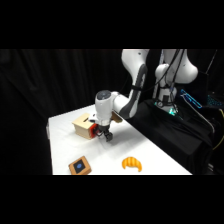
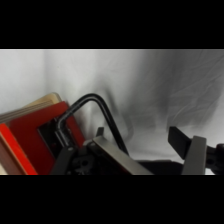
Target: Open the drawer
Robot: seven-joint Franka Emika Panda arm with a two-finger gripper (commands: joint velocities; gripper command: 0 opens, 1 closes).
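The gripper (image 2: 145, 150) stands open beside the drawer's (image 2: 37, 137) wire handle (image 2: 82, 107) (holding nothing), so pulling now could miss it.

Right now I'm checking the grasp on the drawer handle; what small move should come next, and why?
Probably pull the gripper away from the box, with one finger hooked in the black wire loop handle, to slide the drawer open. The handle on the red drawer front loops around one finger, its outer bar between the open fingers.
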